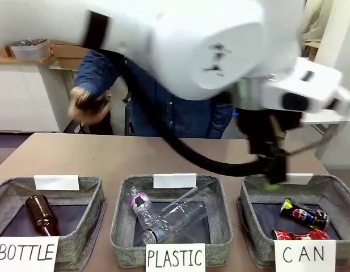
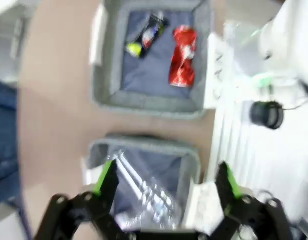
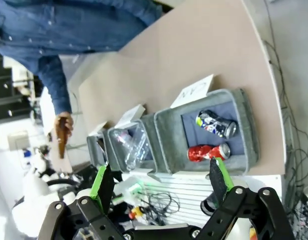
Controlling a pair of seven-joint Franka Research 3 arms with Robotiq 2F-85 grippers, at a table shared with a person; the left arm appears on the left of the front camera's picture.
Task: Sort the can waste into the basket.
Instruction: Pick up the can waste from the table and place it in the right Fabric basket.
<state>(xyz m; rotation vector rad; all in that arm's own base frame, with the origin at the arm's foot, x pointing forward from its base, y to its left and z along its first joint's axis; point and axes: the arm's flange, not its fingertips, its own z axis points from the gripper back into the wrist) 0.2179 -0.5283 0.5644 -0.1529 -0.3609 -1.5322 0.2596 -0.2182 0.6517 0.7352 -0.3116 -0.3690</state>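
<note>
Both pieces of can waste lie inside the basket [image 1: 249, 224] signed "CAN" at the front right: a red can [image 1: 299, 234] near the sign and a dark blue can [image 1: 303, 213] behind it. My left arm reaches across the picture, and my left gripper [image 1: 273, 180] hangs open and empty over the basket's back left corner. In the left wrist view the open fingers [image 2: 166, 180] frame the plastic basket, with the red can [image 2: 182, 55] and blue can [image 2: 146, 35] farther ahead in the basket [image 2: 144, 102]. From high above, my right gripper [image 3: 161, 177] is open and faces the red can [image 3: 207, 151], blue can [image 3: 216, 124] and basket [image 3: 248, 130] at a slant.
A basket signed "PLASTIC" [image 1: 121, 226] holds clear bottles in the middle. At the left, a basket signed "BOTTLE" [image 1: 92, 212] holds a brown bottle [image 1: 41, 214]. Across the table, a person in a denim shirt holds another brown bottle [image 1: 87, 102]. Bare tabletop lies behind the baskets.
</note>
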